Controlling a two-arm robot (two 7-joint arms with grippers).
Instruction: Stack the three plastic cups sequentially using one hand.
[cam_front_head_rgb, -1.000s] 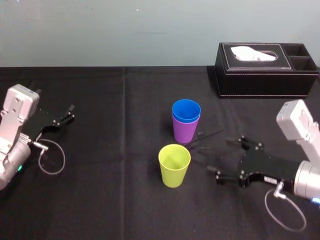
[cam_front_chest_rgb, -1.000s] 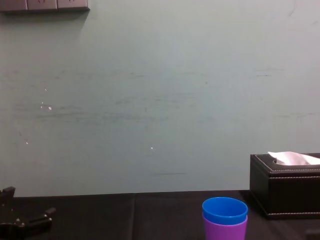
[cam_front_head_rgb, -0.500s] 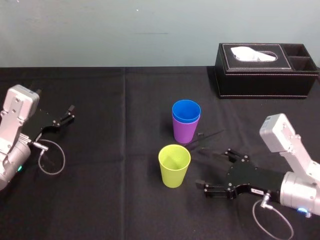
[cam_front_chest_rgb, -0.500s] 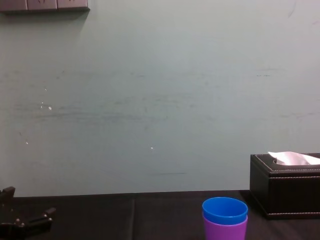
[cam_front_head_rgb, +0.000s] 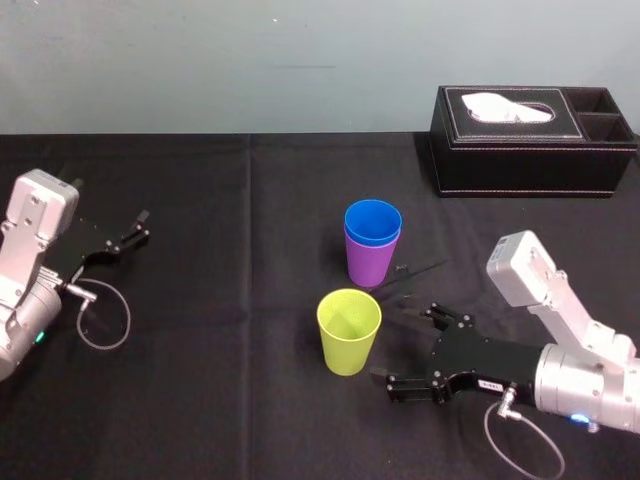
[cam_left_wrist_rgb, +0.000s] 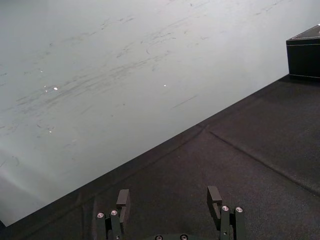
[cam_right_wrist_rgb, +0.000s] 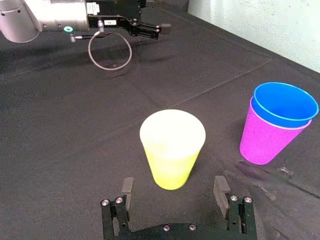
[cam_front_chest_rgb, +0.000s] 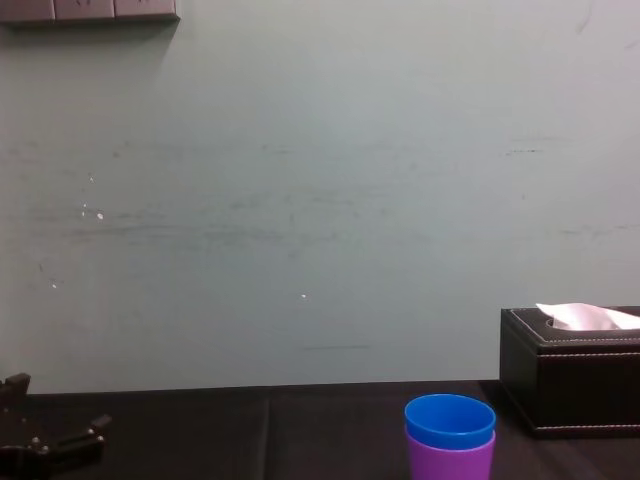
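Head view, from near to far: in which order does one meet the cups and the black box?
yellow-green cup → purple cup, with the blue cup nested in it → black tissue box. The open right gripper lies level with the yellow-green cup, the parked left gripper with the purple cup, so both are left out.

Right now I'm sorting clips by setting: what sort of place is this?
Probably a robot test bench, not a home: black-draped table, bare pale wall. The right gripper, open, faces the yellow-green cup; the left gripper rests open at the table's left.
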